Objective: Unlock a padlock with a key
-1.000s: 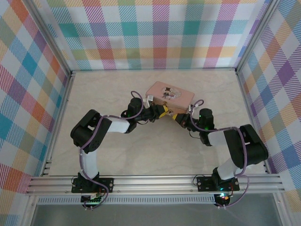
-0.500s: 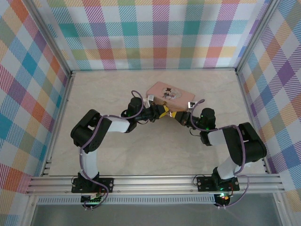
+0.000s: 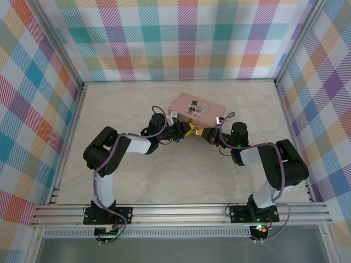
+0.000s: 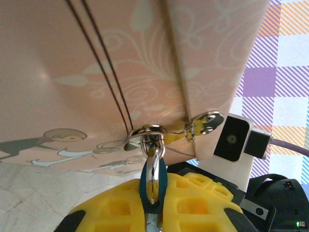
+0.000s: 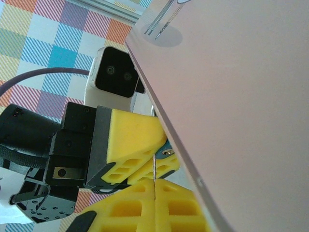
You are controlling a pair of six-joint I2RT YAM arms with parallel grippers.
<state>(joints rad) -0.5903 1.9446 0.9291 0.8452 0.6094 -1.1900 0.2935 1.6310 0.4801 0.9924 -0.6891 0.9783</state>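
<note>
Left wrist — left claw (image 4: 153,205) clamps teal padlock (image 4: 163,183), silvery shackle (image 4: 153,166); right claw (image 5: 154,193) pinches thin key (image 5: 153,169).

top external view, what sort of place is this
Probably a robot lab work cell rather than a home or shop: an aluminium frame boxes in a pale tabletop, colourful plaid panels serve as walls, and a left arm and right arm are bolted at its near edge.
</note>
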